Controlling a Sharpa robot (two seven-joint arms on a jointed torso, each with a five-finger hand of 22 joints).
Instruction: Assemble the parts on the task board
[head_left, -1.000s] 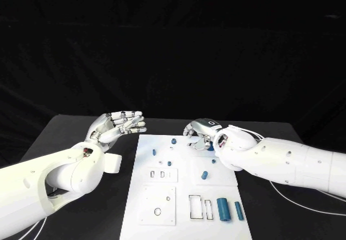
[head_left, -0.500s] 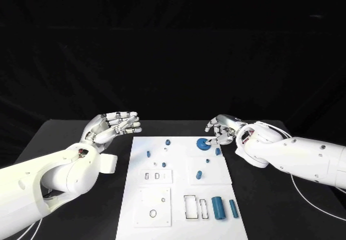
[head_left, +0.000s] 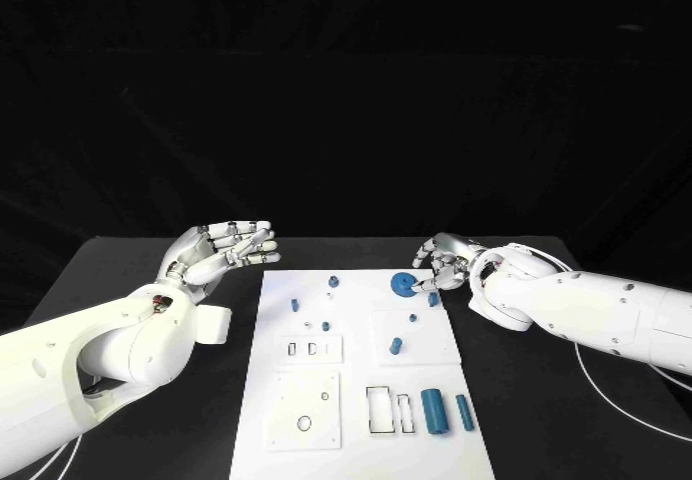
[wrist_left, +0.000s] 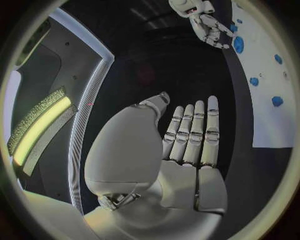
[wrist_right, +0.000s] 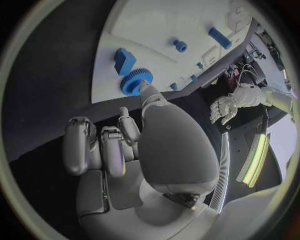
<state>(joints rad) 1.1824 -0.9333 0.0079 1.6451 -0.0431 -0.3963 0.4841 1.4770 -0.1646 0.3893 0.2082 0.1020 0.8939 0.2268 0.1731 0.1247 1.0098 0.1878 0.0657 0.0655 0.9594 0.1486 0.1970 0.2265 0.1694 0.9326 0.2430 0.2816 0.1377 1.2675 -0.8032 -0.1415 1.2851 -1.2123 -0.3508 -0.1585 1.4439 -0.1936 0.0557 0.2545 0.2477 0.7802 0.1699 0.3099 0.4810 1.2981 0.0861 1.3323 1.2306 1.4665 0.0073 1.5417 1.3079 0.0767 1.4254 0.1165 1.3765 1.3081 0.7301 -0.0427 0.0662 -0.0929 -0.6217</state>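
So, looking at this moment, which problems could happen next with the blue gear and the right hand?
1. The right hand has its fingertips at the blue gear near the far edge of the task board; a small push might slide the gear off its seat or toward the edge.
2. A blue block lies close beside the gear; the fingers could bump it.
3. The left hand hovers off the board, so nothing steadies the board if it shifts.

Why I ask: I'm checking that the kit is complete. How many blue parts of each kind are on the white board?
blue gear: 1
small blue block: 1
blue cylinders lying flat: 2
small blue pegs: 5
Total: 9 blue parts
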